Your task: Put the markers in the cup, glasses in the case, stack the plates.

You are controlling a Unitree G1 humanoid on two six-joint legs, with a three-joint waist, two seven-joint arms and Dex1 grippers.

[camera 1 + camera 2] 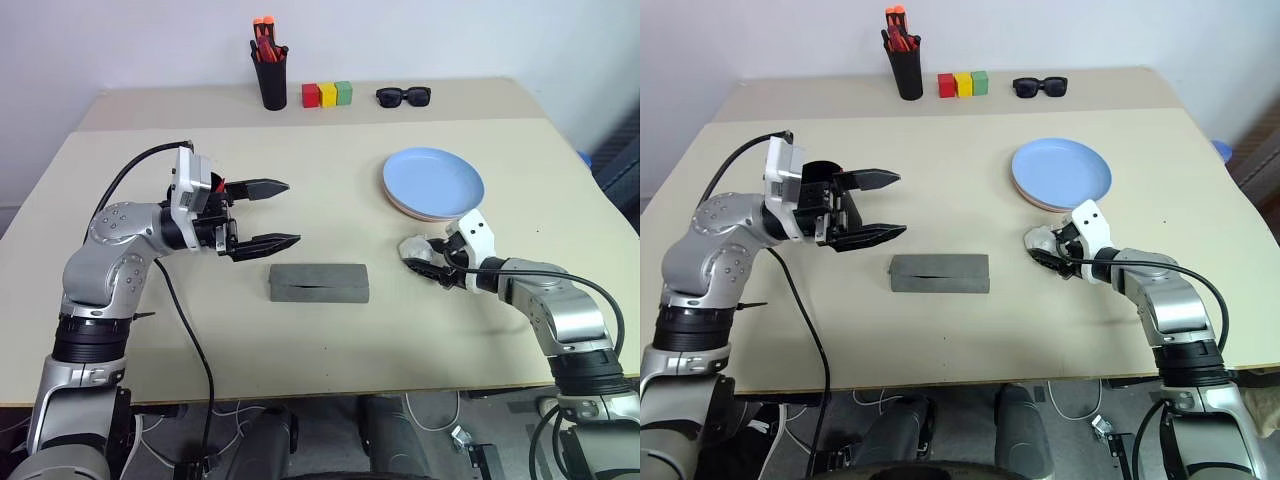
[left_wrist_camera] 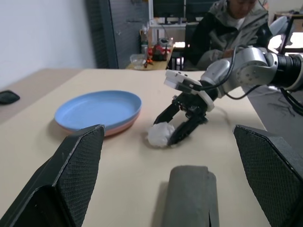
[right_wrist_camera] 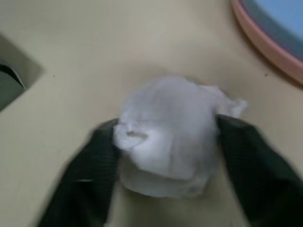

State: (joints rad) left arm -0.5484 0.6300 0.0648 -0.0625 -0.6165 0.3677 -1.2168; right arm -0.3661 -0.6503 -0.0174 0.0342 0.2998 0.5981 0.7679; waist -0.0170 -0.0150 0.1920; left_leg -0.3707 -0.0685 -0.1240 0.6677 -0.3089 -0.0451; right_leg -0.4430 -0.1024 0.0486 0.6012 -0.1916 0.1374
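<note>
The light blue plate [image 1: 433, 180] lies on top of the salmon pink plate [image 2: 118, 128] at the right of the table. The grey case [image 1: 318, 282] lies shut in the middle. A crumpled white paper wad [image 1: 415, 247] rests on the table just in front of the plates, and my right gripper [image 3: 166, 135] is closing on it, one finger on each side. My left gripper [image 1: 293, 212] hangs open and empty above the table, left of the case. A small red marker tip [image 1: 218, 187] peeks out behind it. The cup and the glasses are in view.
A tall black pen cup [image 1: 272, 82] with orange-capped pens stands at the far edge, next to red, yellow and green blocks [image 1: 327, 95] and black sunglasses [image 1: 403, 96]. A person [image 2: 227, 23] sits beyond the table's right side.
</note>
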